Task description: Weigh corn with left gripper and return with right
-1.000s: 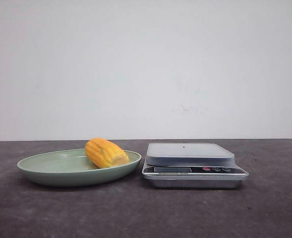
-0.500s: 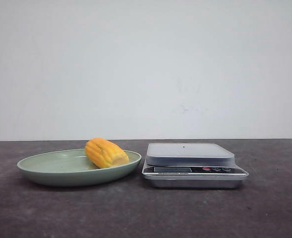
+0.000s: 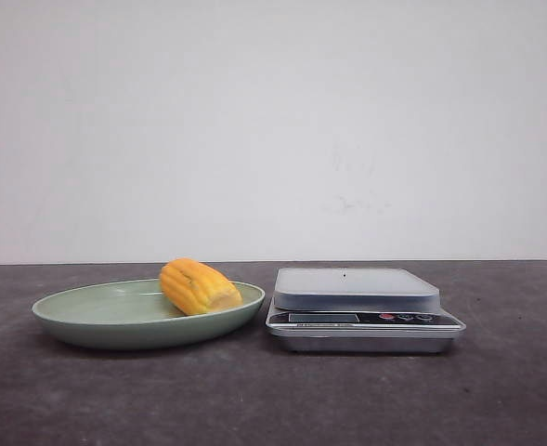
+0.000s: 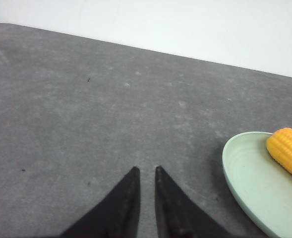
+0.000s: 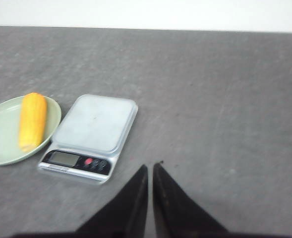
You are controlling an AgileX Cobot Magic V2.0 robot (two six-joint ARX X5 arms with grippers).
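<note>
The corn (image 3: 199,286) is a short yellow-orange cob lying on its side in a pale green plate (image 3: 87,321), left of a silver kitchen scale (image 3: 361,316) whose tray is bare. The corn also shows in the left wrist view (image 4: 287,151) and the right wrist view (image 5: 31,120). My left gripper (image 4: 146,169) is shut and empty over bare table, well to one side of the plate (image 4: 245,173). My right gripper (image 5: 151,165) is shut and empty over bare table, high up and well away from the scale (image 5: 88,136). Neither gripper shows in the front view.
The dark grey table (image 3: 273,400) ends at a white wall behind. The plate (image 5: 2,144) and scale stand side by side with a small gap between them.
</note>
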